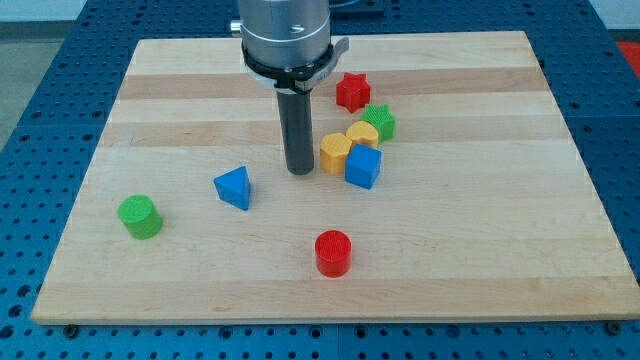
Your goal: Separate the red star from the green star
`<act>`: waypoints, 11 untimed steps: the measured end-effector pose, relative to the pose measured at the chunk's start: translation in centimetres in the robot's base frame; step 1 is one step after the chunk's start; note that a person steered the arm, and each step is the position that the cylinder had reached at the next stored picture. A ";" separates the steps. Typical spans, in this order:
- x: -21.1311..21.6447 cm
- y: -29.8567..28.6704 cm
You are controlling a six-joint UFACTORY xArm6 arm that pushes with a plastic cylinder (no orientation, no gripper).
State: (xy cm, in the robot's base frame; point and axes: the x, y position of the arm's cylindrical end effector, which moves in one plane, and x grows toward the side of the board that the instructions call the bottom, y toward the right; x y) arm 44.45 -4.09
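My tip (300, 171), a bare rod holding nothing, rests just left of the yellow block (335, 152), seemingly poised to approach the near-touching red star (352, 91) and green star (379, 121).

Around the blue cube (363, 167) — two yellow blocks (336, 153) (362, 135) touching it, blue triangle (234, 187) well left, red cylinder (333, 253) below, green cylinder (139, 217) far left.

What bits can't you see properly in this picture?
- Camera view: the arm above my tip is cut off by the view's top edge.
- Whether the red star touches the green star: too close to tell.
- The second yellow block: partly hidden by the yellow hexagon and blue cube.
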 end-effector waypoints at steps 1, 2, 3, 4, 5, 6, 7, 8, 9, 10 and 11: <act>-0.7 0.6; -4.5 3.3; -8.2 7.1; -11.6 11.2; -12.8 13.0; -12.9 10.8; -12.0 9.2; -10.6 7.1; -9.8 5.1; -9.5 2.6; -7.7 1.9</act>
